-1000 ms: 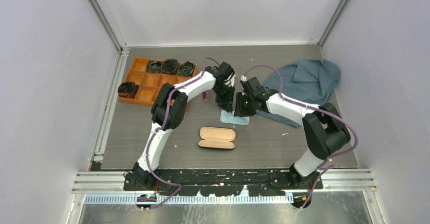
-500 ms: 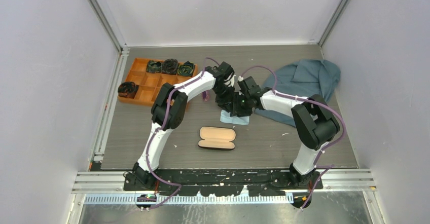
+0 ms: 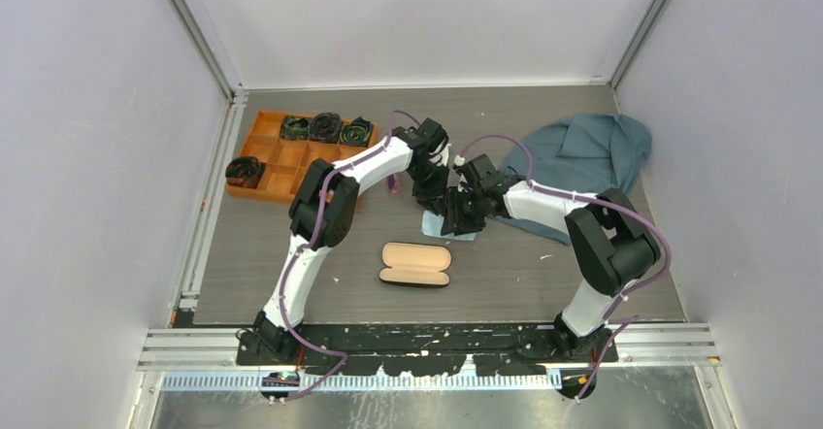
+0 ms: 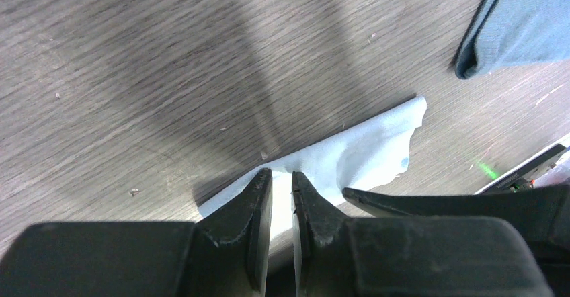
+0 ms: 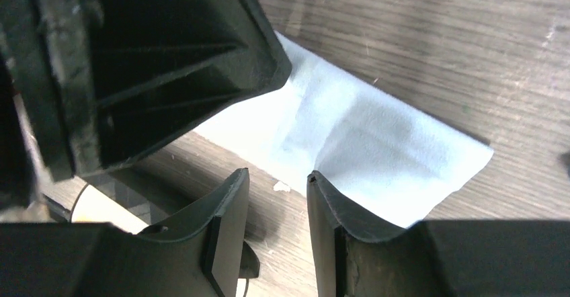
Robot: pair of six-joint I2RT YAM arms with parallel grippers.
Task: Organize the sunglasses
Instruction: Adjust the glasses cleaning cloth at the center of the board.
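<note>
Sunglasses (image 3: 392,184) lie just left of L gripper (image 4: 281,174), long axis front-to-back, farther from R gripper (image 5: 277,175); L fingers near-together at the cloth (image 4: 363,156), can't tell if pinching; R's apart.

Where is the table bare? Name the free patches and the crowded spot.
Free: the near-left table between the orange tray and the black case; the near-right stretch between the case and the blue-grey fabric; the far strip between tray and fabric. Crowded: the middle, where the left pincer and right pincer meet over the light-blue cloth.
</note>
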